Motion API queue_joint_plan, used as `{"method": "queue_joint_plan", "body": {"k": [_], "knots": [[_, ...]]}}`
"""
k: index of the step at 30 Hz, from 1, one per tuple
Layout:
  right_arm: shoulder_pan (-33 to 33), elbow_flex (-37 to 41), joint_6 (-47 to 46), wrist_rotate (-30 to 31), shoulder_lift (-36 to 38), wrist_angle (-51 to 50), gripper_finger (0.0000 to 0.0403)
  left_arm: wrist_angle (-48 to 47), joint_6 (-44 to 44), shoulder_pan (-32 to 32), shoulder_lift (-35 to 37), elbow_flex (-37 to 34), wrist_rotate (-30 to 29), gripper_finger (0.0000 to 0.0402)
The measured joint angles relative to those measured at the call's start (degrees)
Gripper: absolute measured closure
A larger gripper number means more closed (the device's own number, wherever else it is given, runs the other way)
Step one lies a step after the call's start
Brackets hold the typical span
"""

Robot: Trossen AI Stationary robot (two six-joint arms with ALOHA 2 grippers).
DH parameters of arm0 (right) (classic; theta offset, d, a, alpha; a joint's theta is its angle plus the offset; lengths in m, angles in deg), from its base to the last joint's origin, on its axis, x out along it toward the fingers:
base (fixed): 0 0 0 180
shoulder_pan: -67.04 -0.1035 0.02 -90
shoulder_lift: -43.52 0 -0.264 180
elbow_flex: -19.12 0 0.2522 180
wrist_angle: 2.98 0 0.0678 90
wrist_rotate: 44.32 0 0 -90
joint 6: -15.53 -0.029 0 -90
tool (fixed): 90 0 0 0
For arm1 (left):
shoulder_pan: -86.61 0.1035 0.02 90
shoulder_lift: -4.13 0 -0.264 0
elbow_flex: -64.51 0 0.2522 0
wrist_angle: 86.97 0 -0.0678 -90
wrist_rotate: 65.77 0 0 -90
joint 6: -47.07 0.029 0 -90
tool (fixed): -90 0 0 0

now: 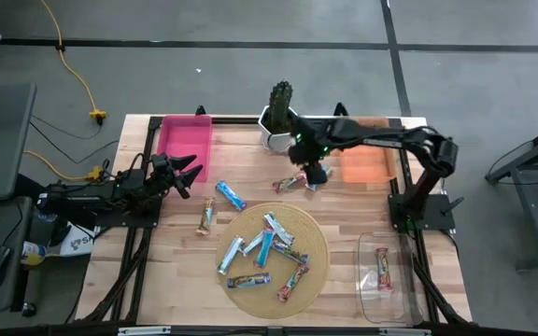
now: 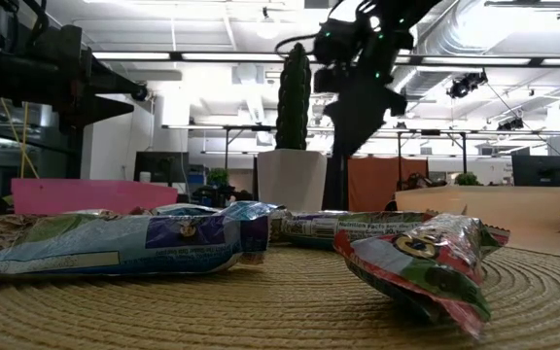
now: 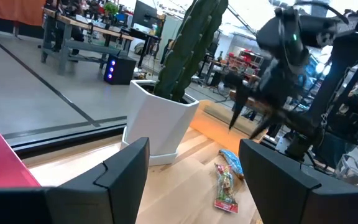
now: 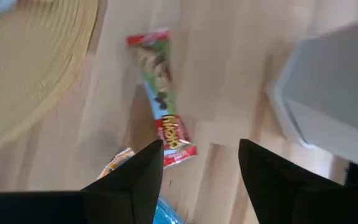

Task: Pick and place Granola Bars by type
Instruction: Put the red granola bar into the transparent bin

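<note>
Several granola bars lie on the round woven mat (image 1: 271,257), blue-and-white (image 2: 115,243) and red-green (image 2: 421,258) among them. More bars rest flat on the bare wood: a blue one (image 1: 230,194), a tan one (image 1: 205,217) and a red-green one (image 1: 290,183). My right gripper (image 1: 314,173) hangs open just above the red-green bar (image 4: 161,93), pointing steeply down; its fingers touch nothing. A blue bar's end (image 4: 166,211) shows beside it. My left gripper (image 1: 190,173) waits open and level near the pink bin, holding nothing.
A pink bin (image 1: 185,140) stands at the far left and an orange bin (image 1: 367,163) at the far right. A clear bin (image 1: 386,289) at the near right holds one bar (image 1: 382,268). A cactus in a white pot (image 1: 276,121) stands close behind my right gripper.
</note>
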State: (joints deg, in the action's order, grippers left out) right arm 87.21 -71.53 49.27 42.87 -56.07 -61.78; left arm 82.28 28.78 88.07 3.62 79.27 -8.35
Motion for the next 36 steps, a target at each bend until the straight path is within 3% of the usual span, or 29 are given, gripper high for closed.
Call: {"method": "queue_joint_plan", "body": {"k": [8,18,36], "knots": [[-7.4,0.0,3.0,8.7,-6.8,5.5,0.021,0.0,0.0,0.0,0.0,0.0,0.0,0.0156],[-8.8,0.2,-1.6,5.0,-9.7,7.4,0.021,0.0,0.0,0.0,0.0,0.0,0.0,0.0156],[-7.4,0.2,-1.8,2.3,-15.8,12.9,0.021,0.0,0.0,0.0,0.0,0.0,0.0,0.0156]]}}
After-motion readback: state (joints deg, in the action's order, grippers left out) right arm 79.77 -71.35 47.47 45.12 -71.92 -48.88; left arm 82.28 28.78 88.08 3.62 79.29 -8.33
